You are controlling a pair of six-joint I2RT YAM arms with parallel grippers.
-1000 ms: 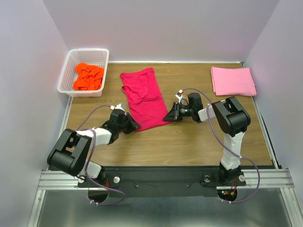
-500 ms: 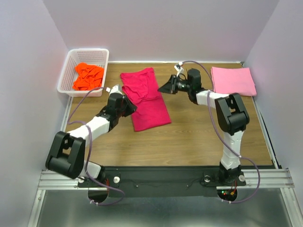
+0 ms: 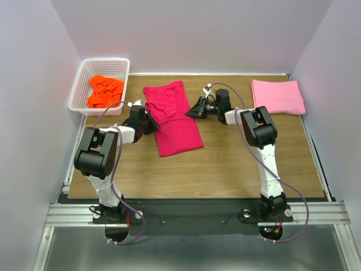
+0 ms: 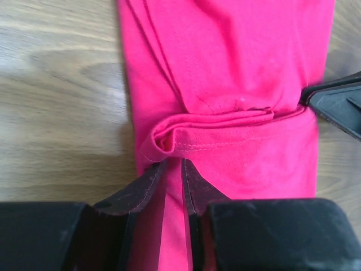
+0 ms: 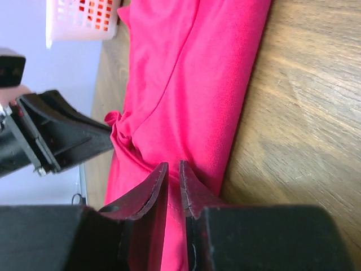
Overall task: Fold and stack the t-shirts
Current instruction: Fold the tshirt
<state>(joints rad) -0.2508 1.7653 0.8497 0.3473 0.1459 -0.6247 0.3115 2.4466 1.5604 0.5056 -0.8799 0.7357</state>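
The crimson-red t-shirt lies as a long folded strip mid-table, also in the left wrist view and the right wrist view. A stitched hem runs bunched across its middle. My left gripper is at the strip's left edge, its jaws nearly together on the rolled hem end. My right gripper is at the right edge, its jaws close together with red cloth between them. The light pink t-shirt lies folded at the back right. The orange t-shirt is crumpled in the basket.
The white lattice basket stands at the back left corner. Walls close in the table on the left, back and right. Bare wood lies between the red strip and the pink shirt, and toward the near edge.
Both grippers have moved from the near end of the red strip toward the back, to the sides of its middle. The two arms are now stretched further out.
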